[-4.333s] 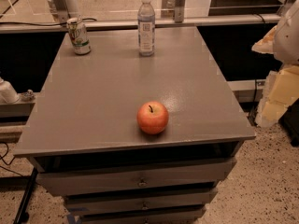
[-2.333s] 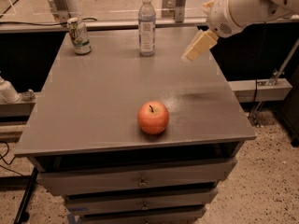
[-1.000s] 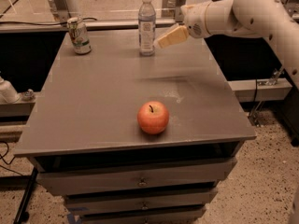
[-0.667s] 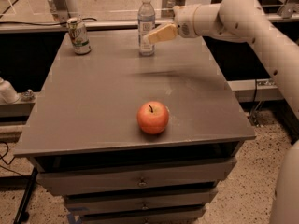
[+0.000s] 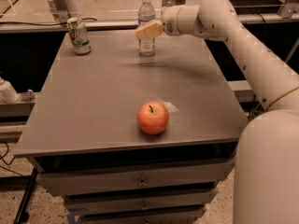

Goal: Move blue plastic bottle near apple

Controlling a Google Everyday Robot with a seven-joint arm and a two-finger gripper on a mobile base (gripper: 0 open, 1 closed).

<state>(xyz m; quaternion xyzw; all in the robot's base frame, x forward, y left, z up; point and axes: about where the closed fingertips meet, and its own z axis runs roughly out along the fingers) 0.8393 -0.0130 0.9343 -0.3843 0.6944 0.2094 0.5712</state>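
The blue plastic bottle (image 5: 146, 20) stands upright at the far middle of the grey table (image 5: 93, 92), clear with a white cap. My gripper (image 5: 145, 31) reaches in from the right at the end of the white arm and sits at the bottle's middle, its cream fingers (image 5: 150, 30) partly covering the label. The red-orange apple (image 5: 153, 117) with a dark stem rests near the table's front edge, well apart from the bottle.
A green-and-white drink can (image 5: 79, 36) stands at the far left of the table. My white arm (image 5: 243, 45) spans the right side above the table. Drawers (image 5: 140, 183) sit below the tabletop. A rail runs behind the table.
My arm has swung in from the right and moved left across the back of the table until the gripper reached the bottle. Bottle, apple and can have not moved.
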